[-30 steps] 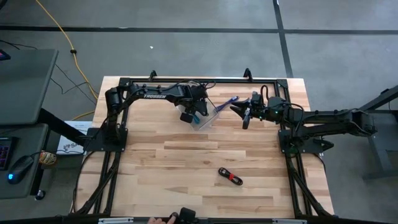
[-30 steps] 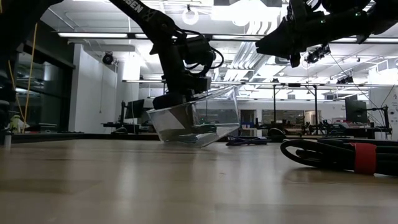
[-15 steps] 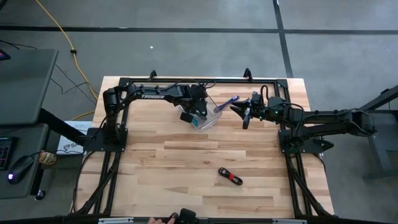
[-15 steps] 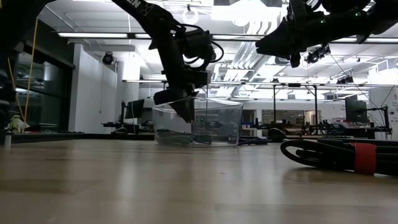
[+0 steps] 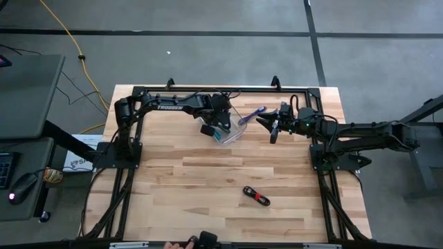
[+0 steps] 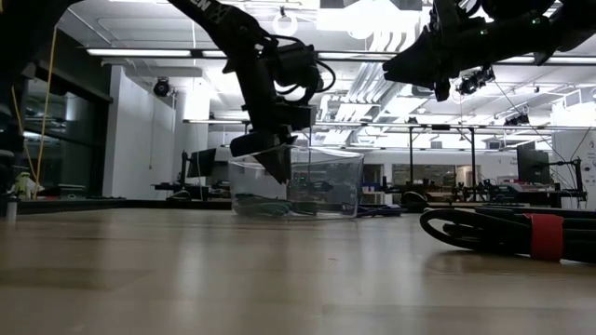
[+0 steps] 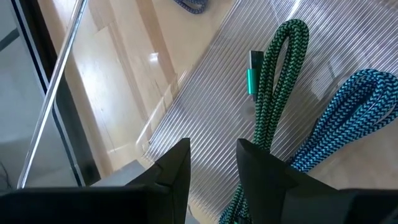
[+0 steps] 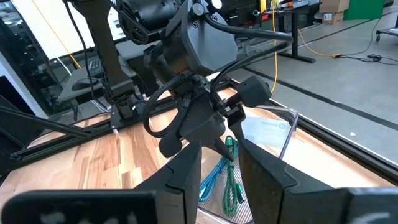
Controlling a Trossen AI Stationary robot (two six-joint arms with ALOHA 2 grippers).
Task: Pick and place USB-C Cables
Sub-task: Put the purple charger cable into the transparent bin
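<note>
Near the back of the wooden table (image 5: 208, 180), the clear plastic bin (image 5: 232, 127) sits flat on the boards, and everything else can be placed from it. Over the bin's ribbed floor hangs the left gripper (image 5: 217, 126), its two dark fingers (image 7: 171, 171) part open with no wall between them; they reach down inside the bin, as the low view also shows. Inside the bin, seen past those fingers, the green cable (image 7: 277, 93) lies looped on the ribbed floor with its metal plug showing, and the teal cable (image 7: 339, 121) lies just beside it, the two touching toward their lower ends. Both also show from the right wrist camera, green (image 8: 233, 177) next to teal (image 8: 211, 176), below the left arm's wrist. Outside the bin, the purple cable (image 5: 253, 113) lies against its far-right corner; whether it rests on the rim or only on the table beside it cannot be told. To the right of the bin, well clear of it, the right gripper (image 5: 261, 122) hovers in the air above the table, pointing toward the bin, its fingers (image 8: 186, 180) parted by a modest gap and holding nothing. Well in front of the bin, toward the table's near edge, the black cable with a red band (image 5: 256, 196) lies alone.
</note>
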